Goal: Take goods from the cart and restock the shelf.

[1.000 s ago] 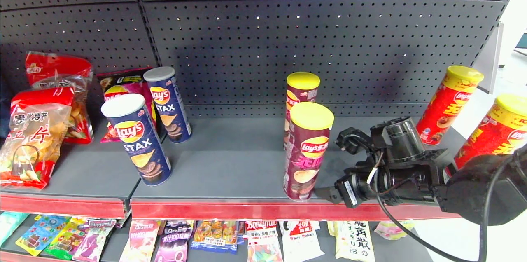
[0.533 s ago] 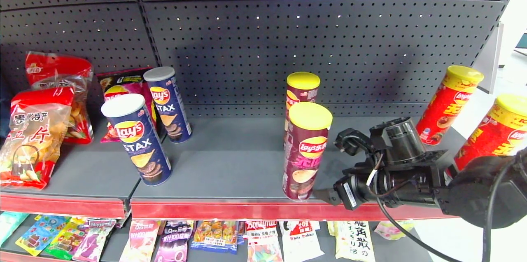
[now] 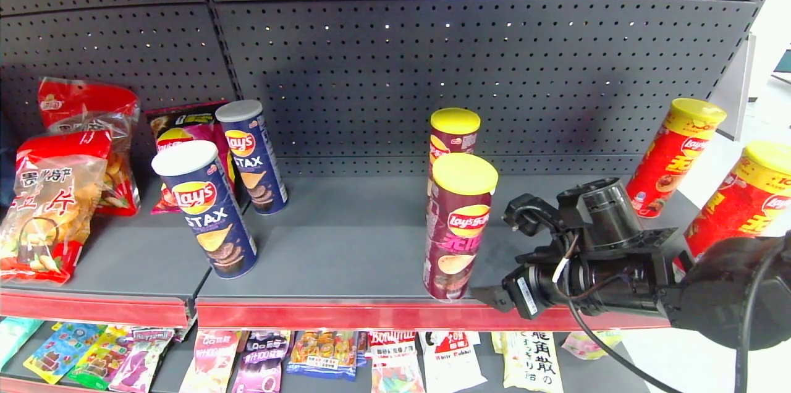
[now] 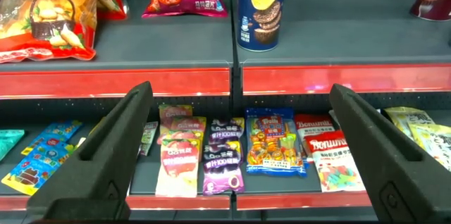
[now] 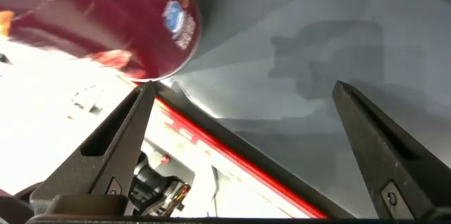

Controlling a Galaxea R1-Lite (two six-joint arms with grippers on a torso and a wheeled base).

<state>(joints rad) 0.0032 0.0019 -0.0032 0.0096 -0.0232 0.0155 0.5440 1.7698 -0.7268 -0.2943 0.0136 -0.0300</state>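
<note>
Head view: two maroon cans, two blue cans.

Logos and bold lettering are printed on the two blue cans, on the front maroon can and on the two red cans. Large characters are carried by the red snack bag. Small print is borne by the packets on the lower shelf; much of it is too small to be made out.
</note>
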